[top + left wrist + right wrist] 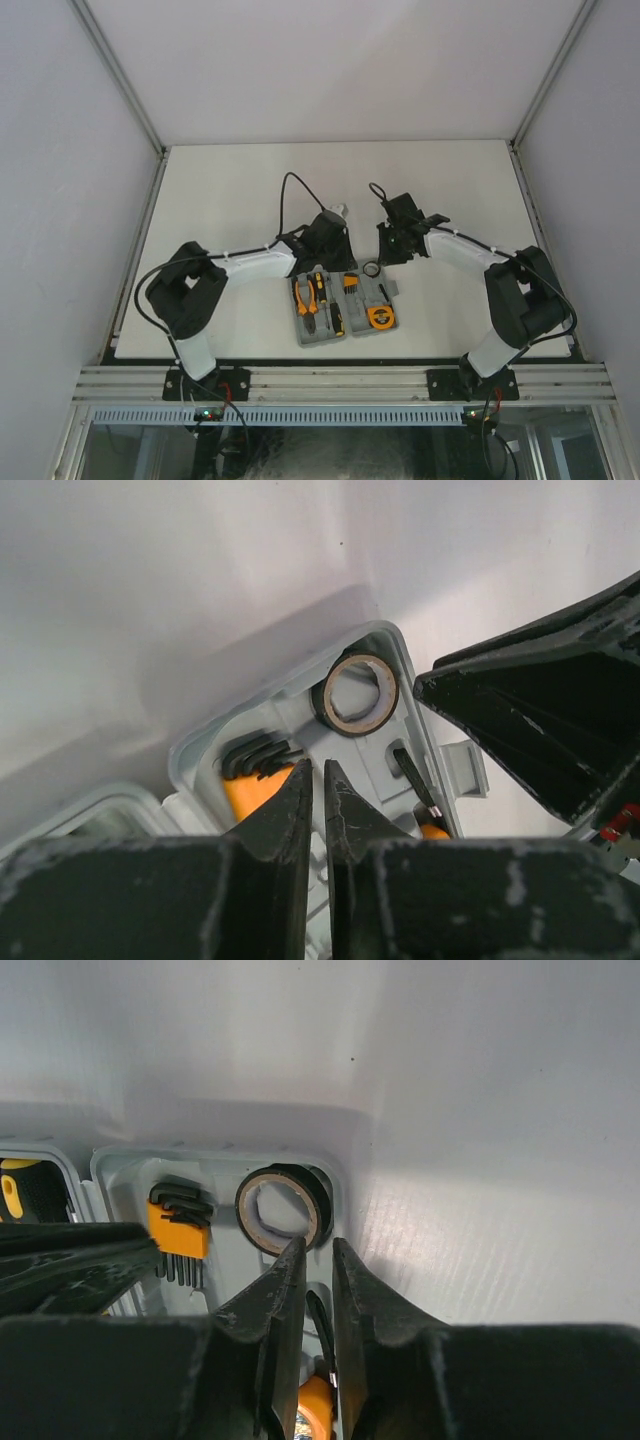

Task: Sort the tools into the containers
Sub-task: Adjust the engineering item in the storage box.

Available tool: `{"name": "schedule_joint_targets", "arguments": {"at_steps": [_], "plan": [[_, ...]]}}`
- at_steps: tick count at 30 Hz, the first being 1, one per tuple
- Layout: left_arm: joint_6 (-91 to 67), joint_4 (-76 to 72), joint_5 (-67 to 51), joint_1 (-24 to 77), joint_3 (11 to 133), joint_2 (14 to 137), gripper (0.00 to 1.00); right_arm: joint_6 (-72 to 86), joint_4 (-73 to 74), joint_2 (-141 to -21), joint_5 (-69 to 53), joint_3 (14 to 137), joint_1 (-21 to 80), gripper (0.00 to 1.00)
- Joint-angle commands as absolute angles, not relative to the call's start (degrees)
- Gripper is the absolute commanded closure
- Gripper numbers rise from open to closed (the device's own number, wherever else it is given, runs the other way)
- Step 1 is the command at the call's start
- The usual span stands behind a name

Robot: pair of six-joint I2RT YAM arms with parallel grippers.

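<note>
The grey tool case (322, 340) lies open near the front edge. Its left half holds orange-handled pliers (308, 298) and a yellow-and-black screwdriver (337, 320). Its right half holds the orange hex-key set (351, 283) (178, 1232) (250, 785), a round orange tape measure (381, 318) (315, 1405) and a black tape roll (372, 270) (355, 693) (282, 1210). My left gripper (328, 255) (317, 764) hovers over the case's far edge, jaws nearly together with nothing between them. My right gripper (392, 250) (319, 1242) hangs just short of the tape roll, jaws a slit apart and holding nothing.
A grey latch tab (465, 770) sticks out from the case's right side. Both wrists crowd the same far corner of the case; the right gripper's black body (540, 705) fills the left wrist view's right side. White tabletop (230, 190) stretches behind, with walls all round.
</note>
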State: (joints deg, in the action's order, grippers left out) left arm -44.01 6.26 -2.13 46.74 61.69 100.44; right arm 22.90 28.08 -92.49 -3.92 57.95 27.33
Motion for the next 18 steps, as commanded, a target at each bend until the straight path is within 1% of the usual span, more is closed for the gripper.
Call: {"name": "schedule_joint_targets", "arguments": {"at_steps": [1,18], "plan": [[-44.5,3.3,-4.7,47.2,66.8,102.9,0.87,23.5,24.1,-91.5,-7.9,57.3,26.3,0.84],[-44.3,4.5,-4.2,47.2,70.5,109.0,0.89,23.3,23.4,-93.0,-9.1,56.9,25.8,0.87]]}}
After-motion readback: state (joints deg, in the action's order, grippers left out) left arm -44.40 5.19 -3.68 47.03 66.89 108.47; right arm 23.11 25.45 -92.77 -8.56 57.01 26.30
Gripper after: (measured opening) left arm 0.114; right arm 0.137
